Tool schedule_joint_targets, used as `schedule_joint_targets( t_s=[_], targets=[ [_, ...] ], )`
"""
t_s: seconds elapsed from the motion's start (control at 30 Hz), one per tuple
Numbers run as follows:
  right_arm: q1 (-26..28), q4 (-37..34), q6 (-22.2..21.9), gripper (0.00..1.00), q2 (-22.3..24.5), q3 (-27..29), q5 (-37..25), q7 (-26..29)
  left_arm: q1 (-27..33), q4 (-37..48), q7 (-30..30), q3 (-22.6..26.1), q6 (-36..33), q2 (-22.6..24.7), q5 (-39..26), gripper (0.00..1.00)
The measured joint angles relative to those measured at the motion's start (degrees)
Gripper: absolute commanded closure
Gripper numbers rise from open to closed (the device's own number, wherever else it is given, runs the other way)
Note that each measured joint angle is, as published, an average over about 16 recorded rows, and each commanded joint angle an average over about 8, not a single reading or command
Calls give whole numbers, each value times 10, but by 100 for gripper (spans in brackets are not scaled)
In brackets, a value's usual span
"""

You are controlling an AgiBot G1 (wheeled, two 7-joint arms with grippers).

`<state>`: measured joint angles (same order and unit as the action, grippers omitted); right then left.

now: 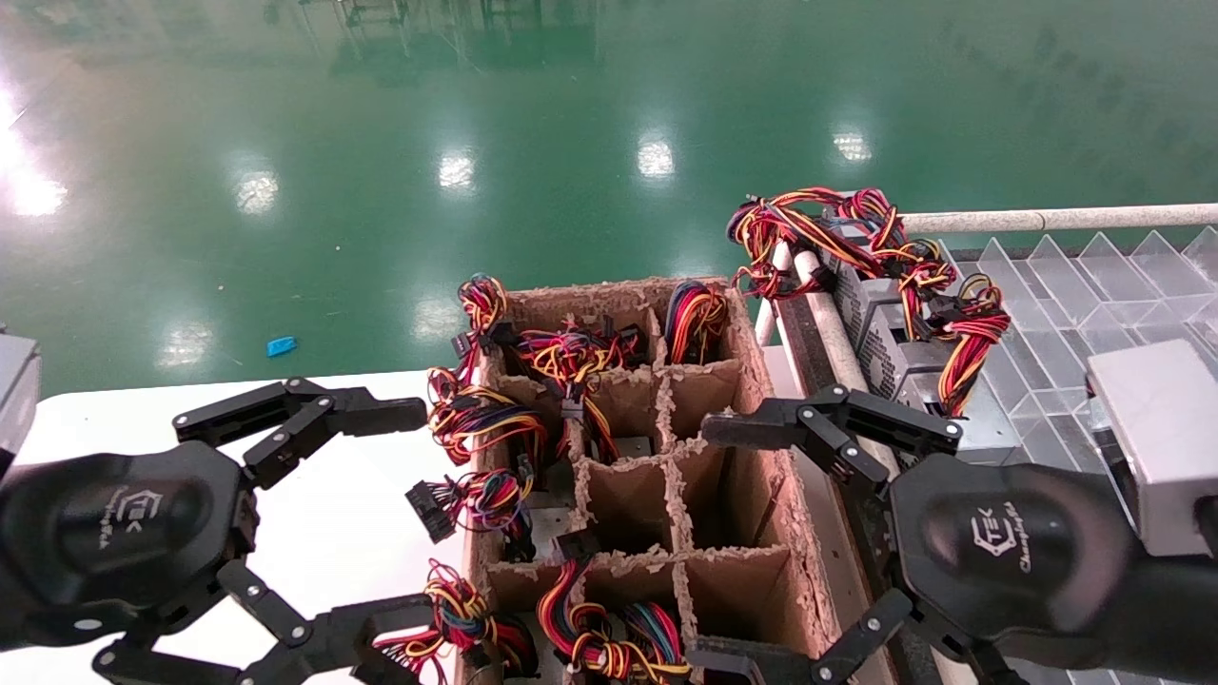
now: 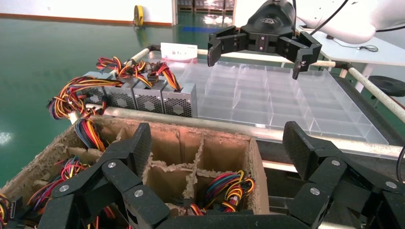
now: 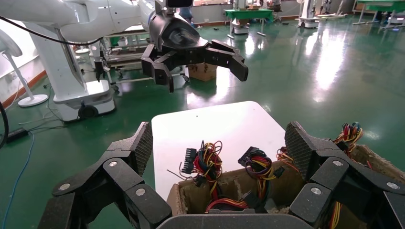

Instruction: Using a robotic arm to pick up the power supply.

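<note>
Both grippers hover open over a cardboard divider box [image 1: 752,495]. My left gripper [image 1: 400,521] is at the box's left edge, above white table, with nothing between its fingers. My right gripper [image 1: 709,542] is over the box's right cells, also empty. Several power supplies sit in the left and near cells, mostly showing as bundles of red, orange, yellow and black wires [image 1: 485,419] with black connectors. The left wrist view looks down between its fingers [image 2: 141,148] at a wire bundle [image 2: 229,188] in one cell. Wires [image 3: 207,162] spill over the box wall in the right wrist view.
Several silver power supplies [image 1: 885,333] stand in a row on a rack right of the box, beside clear plastic dividers [image 1: 1075,285]. The box rests on a white table [image 1: 352,514]. Green floor lies beyond. Some middle and right cells [image 1: 733,504] look hollow.
</note>
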<state>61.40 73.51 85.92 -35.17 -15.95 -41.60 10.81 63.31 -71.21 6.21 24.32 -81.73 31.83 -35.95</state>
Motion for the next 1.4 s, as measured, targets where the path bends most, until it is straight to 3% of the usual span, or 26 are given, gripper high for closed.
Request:
schedule_joint_targets(
  t_s=[1.4],
  targets=[
    [2,1,-3,0,2,-1,-3,-1,0,0,0,0,0,0,0,0]
  ],
)
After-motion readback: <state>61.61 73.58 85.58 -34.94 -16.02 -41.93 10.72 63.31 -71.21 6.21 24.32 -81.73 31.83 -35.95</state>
